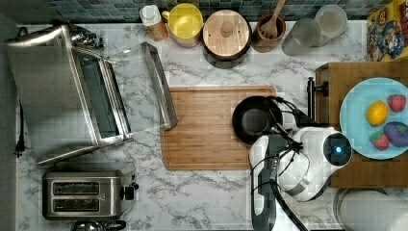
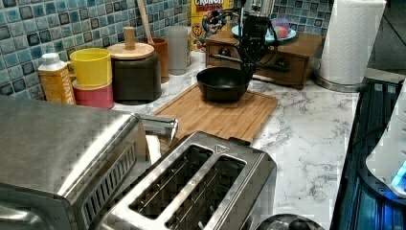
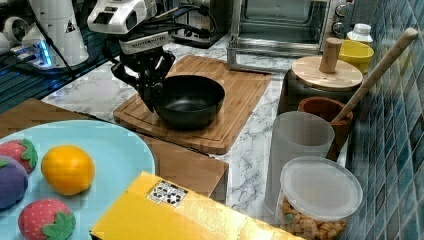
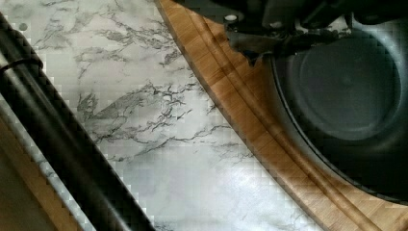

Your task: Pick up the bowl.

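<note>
The black bowl [image 1: 251, 118] stands upright on the wooden cutting board [image 1: 202, 127], near the board's right end in the top view. It also shows in the left view as the bowl [image 2: 222, 82] and in the right view as the bowl [image 3: 192, 100]. My gripper [image 3: 151, 97] reaches down to the bowl's rim on the right view's left side. In the left view the gripper [image 2: 248, 71] sits at the bowl's far right rim. The wrist view has the bowl [image 4: 351, 96] close below the gripper [image 4: 276, 41], beside the board's grooved edge.
A wood-lidded pot [image 1: 226, 36], a yellow cup [image 1: 185, 23] and a utensil jar [image 1: 269, 30] line the tiled back wall. A light-blue fruit plate [image 1: 361, 96] rests on a wooden box at the top view's right. A toaster oven [image 1: 62, 91] with its door open and a toaster [image 1: 86, 195] stand at the top view's left.
</note>
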`<move>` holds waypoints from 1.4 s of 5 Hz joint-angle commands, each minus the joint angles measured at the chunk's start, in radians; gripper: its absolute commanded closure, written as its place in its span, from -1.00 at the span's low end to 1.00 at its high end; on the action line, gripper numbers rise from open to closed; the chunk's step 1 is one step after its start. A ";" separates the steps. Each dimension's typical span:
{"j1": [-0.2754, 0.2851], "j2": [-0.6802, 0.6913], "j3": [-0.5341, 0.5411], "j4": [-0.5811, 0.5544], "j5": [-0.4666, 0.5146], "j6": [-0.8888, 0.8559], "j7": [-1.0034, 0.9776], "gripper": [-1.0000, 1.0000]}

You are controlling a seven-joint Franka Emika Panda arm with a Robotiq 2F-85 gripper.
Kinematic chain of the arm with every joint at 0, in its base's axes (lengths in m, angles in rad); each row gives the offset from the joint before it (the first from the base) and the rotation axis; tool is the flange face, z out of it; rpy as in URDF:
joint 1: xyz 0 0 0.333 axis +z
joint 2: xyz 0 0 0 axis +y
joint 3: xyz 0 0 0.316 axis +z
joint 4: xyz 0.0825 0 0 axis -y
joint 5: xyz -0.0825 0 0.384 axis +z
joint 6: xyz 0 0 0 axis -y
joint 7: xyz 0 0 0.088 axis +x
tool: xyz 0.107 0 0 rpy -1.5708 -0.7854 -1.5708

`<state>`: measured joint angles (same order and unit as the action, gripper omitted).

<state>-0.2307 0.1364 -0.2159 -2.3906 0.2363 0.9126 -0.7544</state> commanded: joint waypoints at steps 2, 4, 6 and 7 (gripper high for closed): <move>0.088 -0.191 0.088 0.250 -0.198 -0.135 0.256 1.00; 0.122 -0.214 0.206 0.376 -0.301 -0.280 0.263 1.00; 0.155 -0.232 0.272 0.420 -0.302 -0.392 0.227 1.00; 0.151 -0.240 0.284 0.422 -0.317 -0.408 0.262 1.00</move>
<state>-0.0718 -0.0325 0.0605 -2.0859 -0.0461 0.5244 -0.5532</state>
